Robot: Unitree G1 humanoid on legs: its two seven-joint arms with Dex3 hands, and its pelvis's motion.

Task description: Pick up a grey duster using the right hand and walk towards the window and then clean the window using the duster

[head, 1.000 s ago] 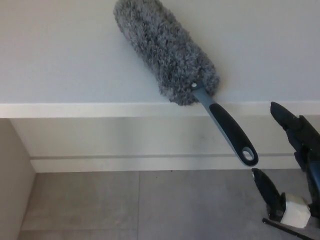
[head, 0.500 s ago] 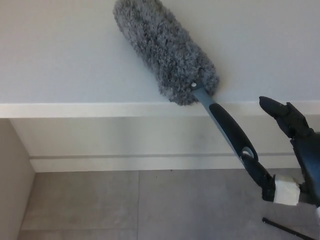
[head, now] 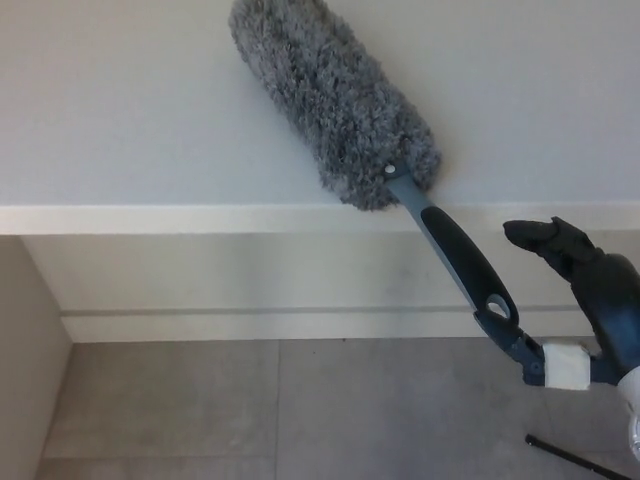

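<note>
Black and thick-fingered, the right hand [head: 575, 300] comes in at the lower right with its fingers spread wide and holding nothing, one lower finger tip touching the looped end of the duster's handle. Largest in view is the smooth pale grey table [head: 120, 120] with its white front edge, above a grey tiled floor [head: 200, 410]. On the table lies the grey duster [head: 335, 100], its fluffy oblong head resting diagonally, its dark handle [head: 460, 262] slanting out past the edge.
</note>
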